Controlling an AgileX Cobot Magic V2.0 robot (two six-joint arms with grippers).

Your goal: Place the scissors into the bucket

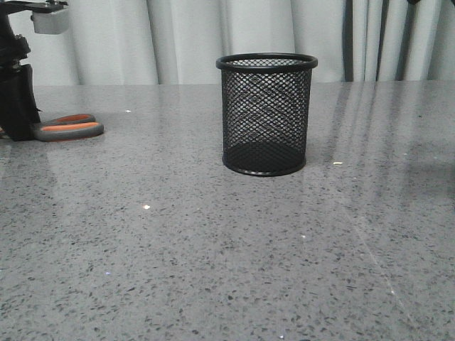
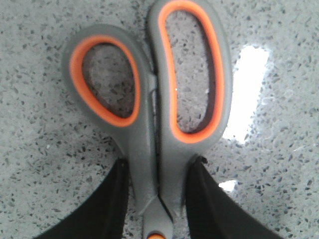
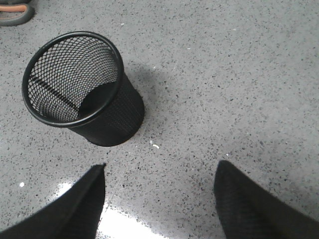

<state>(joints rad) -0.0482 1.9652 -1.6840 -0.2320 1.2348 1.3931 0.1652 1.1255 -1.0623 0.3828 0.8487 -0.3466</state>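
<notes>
The scissors (image 2: 149,119), dark grey with orange-lined loops, lie flat on the table at the far left of the front view (image 1: 71,127). Their blades are hidden behind my left gripper (image 1: 18,106). In the left wrist view my left gripper (image 2: 159,164) has a black finger pressed on each side of the handle neck, just below the loops. The bucket (image 1: 266,114), a black wire-mesh cup, stands upright and empty at the table's middle. My right gripper (image 3: 159,169) is open and empty above the table, the bucket (image 3: 112,114) ahead of it.
The grey speckled table (image 1: 213,249) carries nothing else. White curtains (image 1: 178,35) hang behind its far edge. The scissors' handle (image 3: 14,14) shows at the corner of the right wrist view, beyond the bucket.
</notes>
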